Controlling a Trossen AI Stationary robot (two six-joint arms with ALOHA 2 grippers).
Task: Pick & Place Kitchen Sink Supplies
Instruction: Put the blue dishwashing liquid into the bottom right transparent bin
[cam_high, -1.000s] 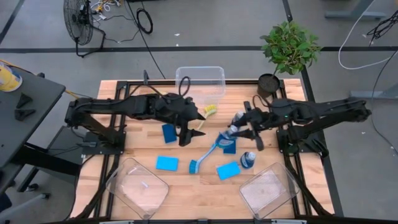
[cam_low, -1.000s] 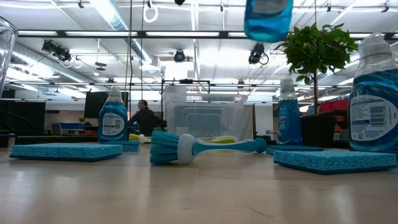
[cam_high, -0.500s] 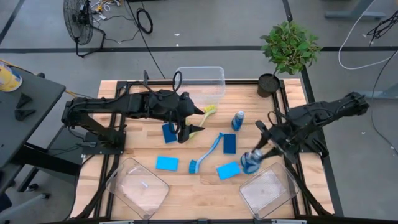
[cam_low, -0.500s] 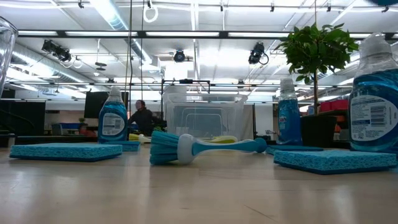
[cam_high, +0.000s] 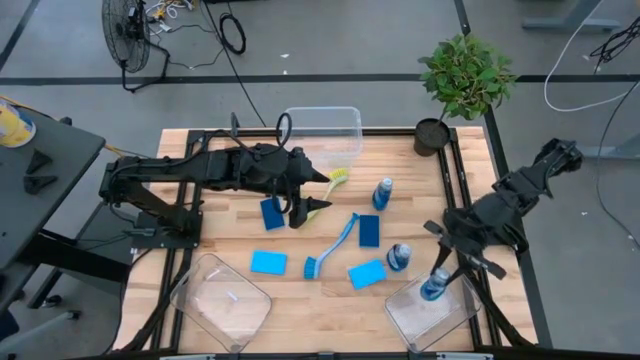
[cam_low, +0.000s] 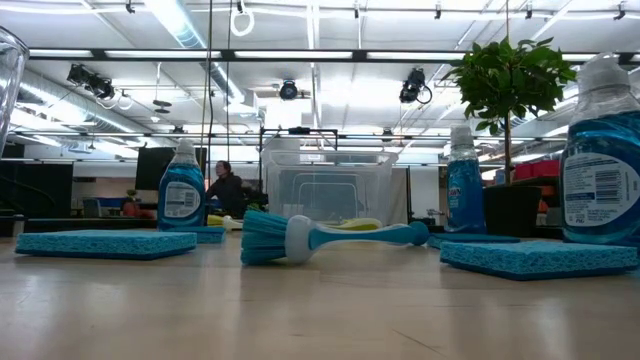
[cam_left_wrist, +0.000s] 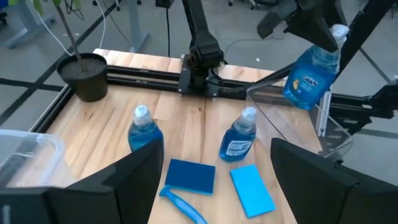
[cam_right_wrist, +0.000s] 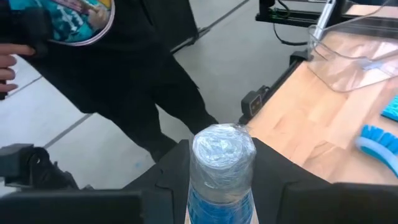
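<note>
Right gripper (cam_high: 437, 283): closed on a bottle (cam_high: 433, 286), gripped at the neck, cap up.
Bottle position: hanging over the near-right bin (cam_high: 432, 309), not yet inside.
Key relation: bin lay directly below the bottle; bottle's long axis roughly upright.
Left gripper (cam_high: 303, 210): wide open, empty, hovering mid-table near a dark sponge (cam_high: 271, 213).
Nearer arm: right.

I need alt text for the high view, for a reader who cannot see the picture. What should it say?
Seen from above, the right claw holds a blue soap bottle over a clear bin at the wooden table's near right corner. The left claw hangs open mid-table, above sponges, a blue brush and two standing bottles.
</note>
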